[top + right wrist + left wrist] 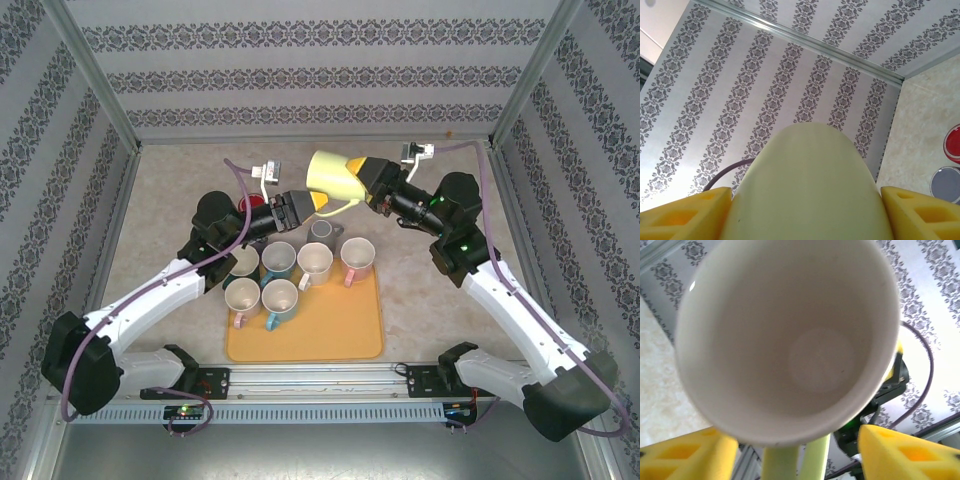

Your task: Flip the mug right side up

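I see the pale yellow mug (333, 176) held aloft, tipped sideways above the far edge of the orange tray (340, 335), with my right pincer (358, 172) clenched on its body, while my left pincer (318, 202) seems released, straddling the handle (780, 462) without touching.

The pale yellow mug (334, 178) is showing a smooth, glossy, ceramic-looking glaze, while the orange tray (365, 332) near the mug is presenting a matt, plastic-looking face.
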`<move>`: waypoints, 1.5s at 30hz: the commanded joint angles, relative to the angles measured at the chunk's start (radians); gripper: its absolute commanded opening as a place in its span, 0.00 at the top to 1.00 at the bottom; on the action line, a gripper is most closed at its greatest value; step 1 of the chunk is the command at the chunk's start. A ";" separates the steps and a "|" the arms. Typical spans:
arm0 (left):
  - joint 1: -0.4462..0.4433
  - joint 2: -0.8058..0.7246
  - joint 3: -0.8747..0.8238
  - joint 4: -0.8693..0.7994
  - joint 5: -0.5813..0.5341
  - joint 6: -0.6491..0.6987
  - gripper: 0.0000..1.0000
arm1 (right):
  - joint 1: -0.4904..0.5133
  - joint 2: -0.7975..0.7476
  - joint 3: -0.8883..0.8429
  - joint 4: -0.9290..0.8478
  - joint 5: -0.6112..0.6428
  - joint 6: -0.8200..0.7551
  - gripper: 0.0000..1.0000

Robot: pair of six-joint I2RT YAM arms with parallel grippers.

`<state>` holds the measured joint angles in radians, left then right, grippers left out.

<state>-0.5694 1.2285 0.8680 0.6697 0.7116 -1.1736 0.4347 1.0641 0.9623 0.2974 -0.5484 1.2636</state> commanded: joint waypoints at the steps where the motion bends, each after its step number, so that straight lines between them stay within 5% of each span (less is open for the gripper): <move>1: 0.015 0.029 -0.016 0.201 0.036 -0.087 0.46 | 0.007 -0.044 0.000 0.141 -0.013 0.030 0.55; 13: 0.014 0.061 -0.024 0.269 0.079 -0.131 0.75 | 0.017 -0.040 -0.017 0.141 -0.003 0.020 0.54; 21: 0.016 -0.094 0.021 -0.122 0.031 0.119 0.86 | 0.013 -0.071 -0.022 0.046 0.035 -0.096 0.12; 28: -0.022 -0.226 0.043 -0.432 -0.059 0.325 0.87 | -0.020 -0.152 -0.050 -0.128 0.134 -0.216 0.02; 37: -0.276 -0.305 0.143 -0.968 -0.407 0.667 0.87 | -0.053 -0.231 0.085 -0.592 0.343 -0.579 0.03; 45: -0.636 -0.144 0.180 -1.173 -0.777 0.739 0.90 | -0.053 -0.250 0.090 -0.658 0.372 -0.653 0.04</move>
<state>-1.1309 1.0477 0.9985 -0.4294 0.1276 -0.5171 0.3878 0.8154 1.0370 -0.3077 -0.2077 0.6731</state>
